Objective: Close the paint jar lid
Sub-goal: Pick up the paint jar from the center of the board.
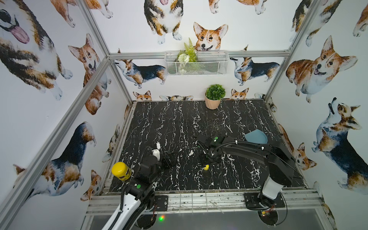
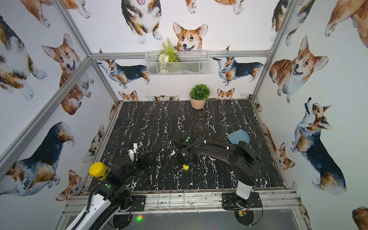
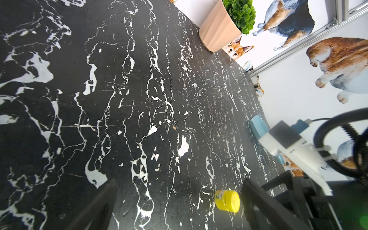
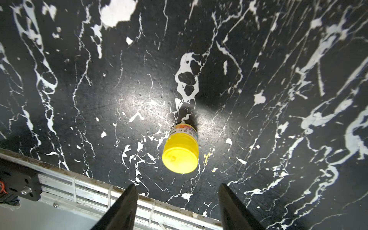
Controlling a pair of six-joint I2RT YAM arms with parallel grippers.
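Right pincer gapes just above the paint jar, seemingly not touching.

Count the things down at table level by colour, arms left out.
Yellow: 2, the paint jar with its lid on, and the big bottle.
Blue: 1, the dish.
Peach: 1, the plant pot.
Total: 4.

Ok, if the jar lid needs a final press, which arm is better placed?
Right. The right gripper hangs open just above the paint jar with the lid on; the left gripper, open too, sits off to its side.
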